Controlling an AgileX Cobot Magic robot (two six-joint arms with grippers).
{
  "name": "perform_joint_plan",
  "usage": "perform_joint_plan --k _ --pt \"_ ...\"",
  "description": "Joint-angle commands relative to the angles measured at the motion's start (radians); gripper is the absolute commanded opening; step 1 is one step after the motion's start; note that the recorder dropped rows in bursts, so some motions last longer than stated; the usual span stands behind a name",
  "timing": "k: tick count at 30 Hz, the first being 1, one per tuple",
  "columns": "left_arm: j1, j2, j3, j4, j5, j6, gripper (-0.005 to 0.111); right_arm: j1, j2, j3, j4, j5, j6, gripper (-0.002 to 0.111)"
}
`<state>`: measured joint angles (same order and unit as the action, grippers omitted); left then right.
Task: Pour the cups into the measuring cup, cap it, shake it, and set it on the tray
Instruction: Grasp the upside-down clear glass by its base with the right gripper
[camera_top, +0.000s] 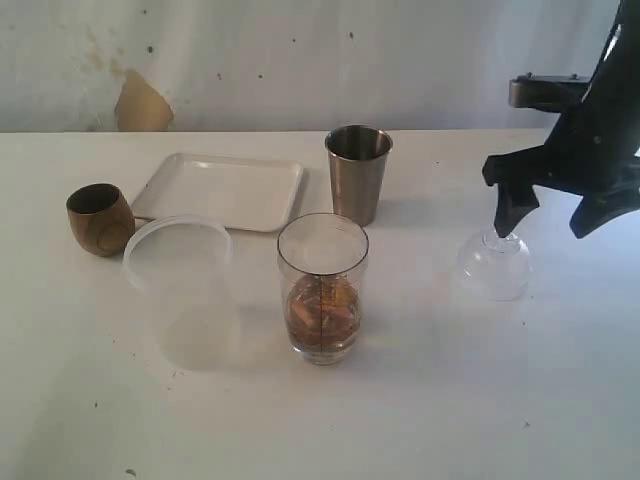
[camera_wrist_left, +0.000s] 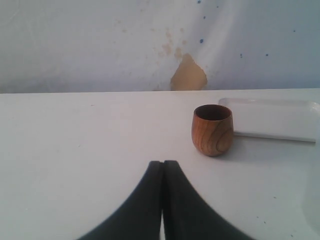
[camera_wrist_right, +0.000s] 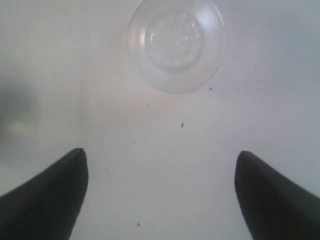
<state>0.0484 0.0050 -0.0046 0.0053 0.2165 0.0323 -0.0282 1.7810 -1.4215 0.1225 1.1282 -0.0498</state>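
Observation:
The clear measuring cup (camera_top: 322, 288) stands upright at the table's middle with brown contents in its lower part. Behind it is the steel tumbler (camera_top: 357, 172). At the far left stands the brown wooden cup (camera_top: 100, 218), upright beside the white tray (camera_top: 220, 190). My right gripper (camera_top: 548, 215) hangs open over a clear domed cap (camera_top: 494, 265) on the table; in the right wrist view that gripper (camera_wrist_right: 161, 155) is empty and the cap (camera_wrist_right: 175, 44) lies beyond its fingertips. My left gripper (camera_wrist_left: 163, 162) is shut on nothing, short of the wooden cup (camera_wrist_left: 212, 130) and the tray (camera_wrist_left: 272, 119).
A wide milky translucent tub (camera_top: 180, 275) sits left of the measuring cup, in front of the tray. A pale wall with a torn tan patch (camera_top: 142, 105) runs behind the table's far edge. The left arm is out of the exterior view.

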Motion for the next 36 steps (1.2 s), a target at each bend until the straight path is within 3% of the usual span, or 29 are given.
perform_joint_plan --k 1,18,25,36 --pt "0.001 -0.005 0.005 0.003 -0.007 -0.005 0.000 -0.002 0.078 -0.025 -0.004 -0.090 -0.006 0.068" --pt "0.001 -0.005 0.005 0.003 -0.007 -0.005 0.000 -0.002 0.240 -0.093 -0.047 -0.188 0.002 0.068" --pt "0.001 -0.005 0.005 0.003 -0.007 -0.005 0.000 0.039 0.240 -0.093 -0.052 -0.224 -0.011 0.056" --pt "0.001 -0.005 0.005 0.003 -0.007 -0.005 0.000 0.088 0.240 -0.093 -0.143 -0.228 0.036 0.055"
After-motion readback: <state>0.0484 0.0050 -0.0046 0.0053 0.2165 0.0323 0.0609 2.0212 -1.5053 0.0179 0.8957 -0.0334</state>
